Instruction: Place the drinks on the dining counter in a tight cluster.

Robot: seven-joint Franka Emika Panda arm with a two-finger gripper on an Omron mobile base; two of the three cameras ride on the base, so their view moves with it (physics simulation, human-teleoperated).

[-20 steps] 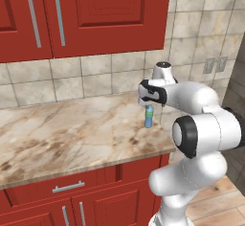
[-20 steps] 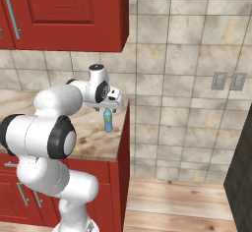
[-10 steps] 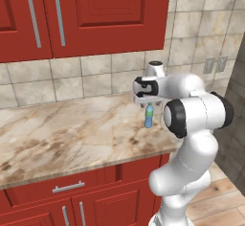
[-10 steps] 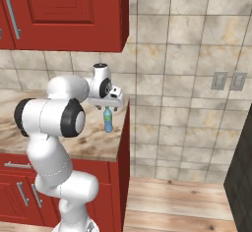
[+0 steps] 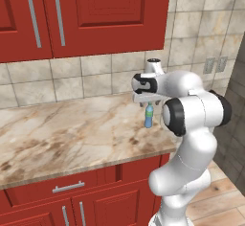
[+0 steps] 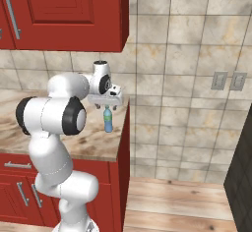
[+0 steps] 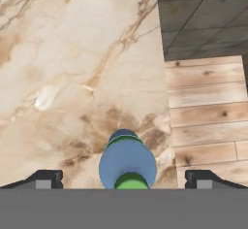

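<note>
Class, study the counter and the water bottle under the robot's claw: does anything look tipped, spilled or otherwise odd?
Nothing stands out. The water bottle stands upright on the marbled counter near its right end, no spill around it, and the open claw hangs just above it.

Beige-brown marbled tabletop (image 5: 72, 134) sitting over red base cabinets (image 5: 76, 201); red upper cabinets (image 5: 86, 14), tiled backsplash (image 5: 86, 76), wooden plank floor (image 6: 177, 201), wall outlets (image 6: 227, 81) showing.

water bottle (image 7: 127, 162) | base in full view | label unreadable
</note>
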